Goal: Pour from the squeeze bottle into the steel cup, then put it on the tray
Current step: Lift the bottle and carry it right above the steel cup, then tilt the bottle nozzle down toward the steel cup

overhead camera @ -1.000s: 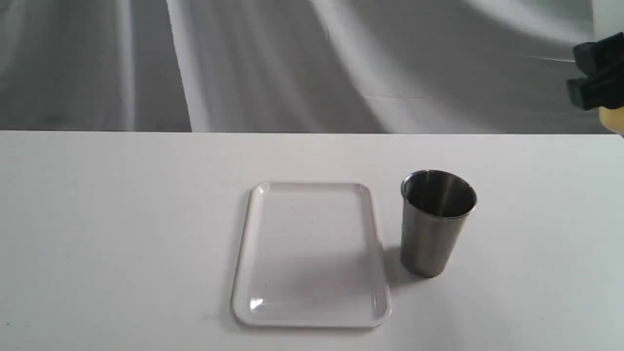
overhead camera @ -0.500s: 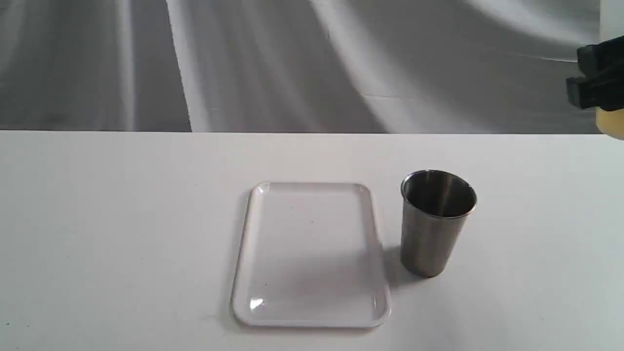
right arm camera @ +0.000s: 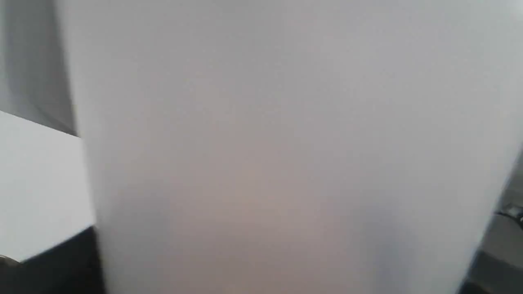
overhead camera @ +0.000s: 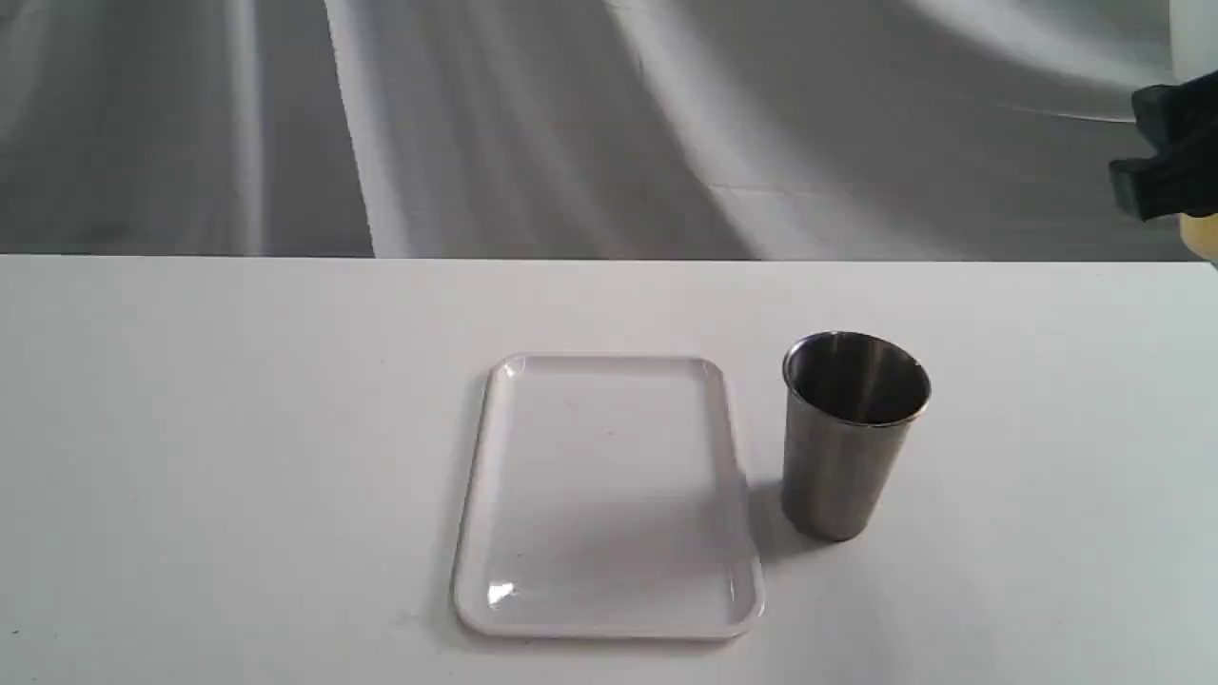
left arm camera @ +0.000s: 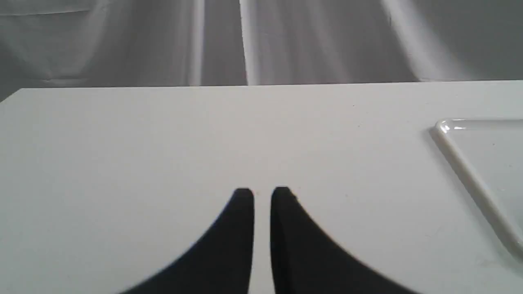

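Note:
The squeeze bottle (overhead camera: 1199, 233) hangs in the air at the far right edge of the exterior view, cut off by the frame, with amber liquid in its lower part. My right gripper (overhead camera: 1172, 181) is shut around its body. In the right wrist view the whitish bottle (right arm camera: 286, 143) fills almost the whole picture, and a dark finger (right arm camera: 57, 267) shows on each side of it. The steel cup (overhead camera: 854, 433) stands upright and empty-looking, just right of the white tray (overhead camera: 495, 533). My left gripper (left arm camera: 262, 195) hovers low over bare table, shut and holding nothing; the tray's rim (left arm camera: 470, 171) lies off to its side.
The white table (overhead camera: 238, 428) carries only the tray and the cup. A grey draped cloth (overhead camera: 476, 124) hangs behind the table's far edge.
My right gripper and the bottle have stayed almost still at the frame's edge. The cup, the tray and the left arm have not moved.

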You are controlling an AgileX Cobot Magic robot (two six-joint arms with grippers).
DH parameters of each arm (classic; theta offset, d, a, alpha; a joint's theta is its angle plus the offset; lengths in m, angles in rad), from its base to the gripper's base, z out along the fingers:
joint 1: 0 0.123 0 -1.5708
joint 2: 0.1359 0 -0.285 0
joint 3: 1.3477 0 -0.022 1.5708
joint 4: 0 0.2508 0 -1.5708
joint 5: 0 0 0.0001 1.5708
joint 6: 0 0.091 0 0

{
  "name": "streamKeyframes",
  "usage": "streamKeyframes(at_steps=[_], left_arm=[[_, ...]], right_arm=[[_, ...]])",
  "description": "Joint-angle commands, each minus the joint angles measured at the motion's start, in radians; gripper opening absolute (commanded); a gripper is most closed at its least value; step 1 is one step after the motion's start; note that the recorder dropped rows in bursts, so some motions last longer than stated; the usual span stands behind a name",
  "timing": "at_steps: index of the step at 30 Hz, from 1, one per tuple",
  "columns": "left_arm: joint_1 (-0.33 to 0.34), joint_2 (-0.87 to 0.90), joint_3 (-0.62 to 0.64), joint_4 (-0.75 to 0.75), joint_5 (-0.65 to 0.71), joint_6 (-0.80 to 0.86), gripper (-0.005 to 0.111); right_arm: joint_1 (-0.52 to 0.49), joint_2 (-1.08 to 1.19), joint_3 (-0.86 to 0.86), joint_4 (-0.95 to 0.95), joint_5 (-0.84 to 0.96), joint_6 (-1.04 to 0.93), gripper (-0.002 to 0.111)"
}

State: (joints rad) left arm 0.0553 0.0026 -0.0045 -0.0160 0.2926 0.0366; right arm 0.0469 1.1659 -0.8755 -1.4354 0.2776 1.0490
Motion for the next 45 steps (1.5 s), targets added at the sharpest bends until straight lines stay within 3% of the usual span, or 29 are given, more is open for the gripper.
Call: streamKeyframes(at_steps=[1,16,29,35,45], left_arm=[[-0.008,-0.003,0.004,-0.003,-0.009,-0.003,0.008],[-0.008,-0.003,0.004,-0.003,-0.009,-0.004,0.008],[-0.008,-0.003,0.004,-0.003,-0.009,-0.002,0.008],[-0.008,-0.003,0.004,-0.003,-0.009,-0.002,0.008],[-0.008,-0.003,0.004,-0.003,-0.009,-0.004,0.008]], right_arm=[[0.002,-0.006,0.002,-0.068,0.000,0.002,0.000],[0.002,0.000,0.156,-0.101,0.068,0.022,0.000],[0.002,0.251,0.131,-0.309,0.273,0.040,0.000],[0.004,0.339,0.082,-0.309,0.293,0.040,0.000],[0.047,0.405,0.059,-0.309,0.272,-0.164,0.000]])
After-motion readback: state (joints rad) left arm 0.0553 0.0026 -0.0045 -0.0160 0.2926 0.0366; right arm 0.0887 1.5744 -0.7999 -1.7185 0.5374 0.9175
